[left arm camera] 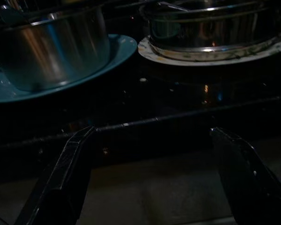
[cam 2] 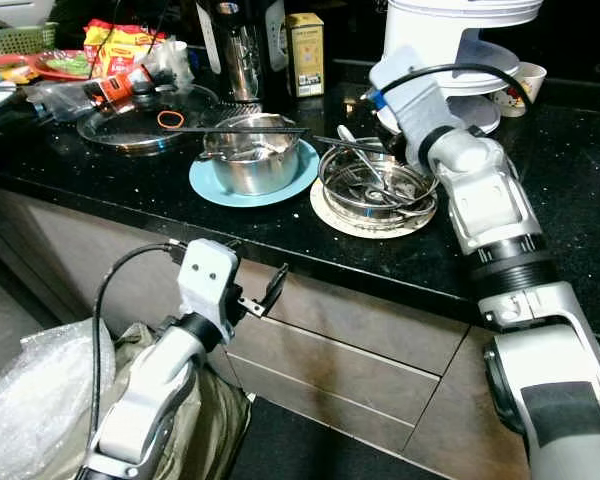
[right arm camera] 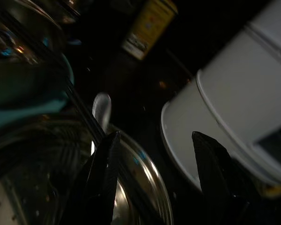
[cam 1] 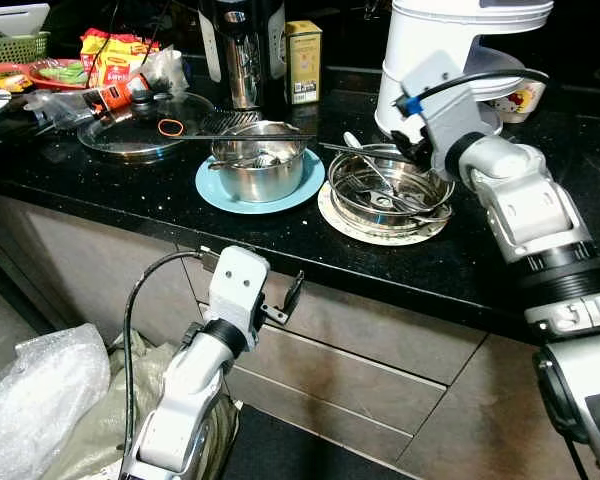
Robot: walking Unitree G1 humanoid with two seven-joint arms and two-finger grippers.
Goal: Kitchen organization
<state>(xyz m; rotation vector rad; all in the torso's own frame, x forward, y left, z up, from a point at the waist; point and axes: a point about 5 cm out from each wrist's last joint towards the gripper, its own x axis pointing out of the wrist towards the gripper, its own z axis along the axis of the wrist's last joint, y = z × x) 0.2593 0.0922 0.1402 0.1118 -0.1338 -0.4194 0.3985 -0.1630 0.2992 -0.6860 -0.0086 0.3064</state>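
Observation:
A steel pot [cam 1: 260, 170] stands on a blue plate [cam 1: 215, 190] at the middle of the black counter [cam 1: 160, 200]. To its right a steel steamer bowl [cam 1: 380, 195] holding spoons [cam 1: 365, 160] rests on a white patterned plate [cam 1: 340, 222]. My right gripper [cam 1: 412, 150] hovers over the bowl's far rim, beside the white tiered rack [cam 1: 450, 50]; its fingers [right arm camera: 105, 164] stand open, holding nothing. My left gripper [cam 1: 285, 302] is open below the counter edge, in front of the drawers, facing the pot [left arm camera: 51, 47] and bowl [left arm camera: 210, 23].
A glass lid [cam 1: 130, 130], snack packets [cam 1: 115, 55], a yellow tin [cam 1: 302, 62] and a steel jug [cam 1: 242, 60] crowd the counter's back left. A thin dark rod [cam 1: 240, 137] lies across the pot. A patterned cup [cam 1: 520, 100] stands behind the rack. Crumpled plastic bags [cam 1: 30, 400] lie on the floor.

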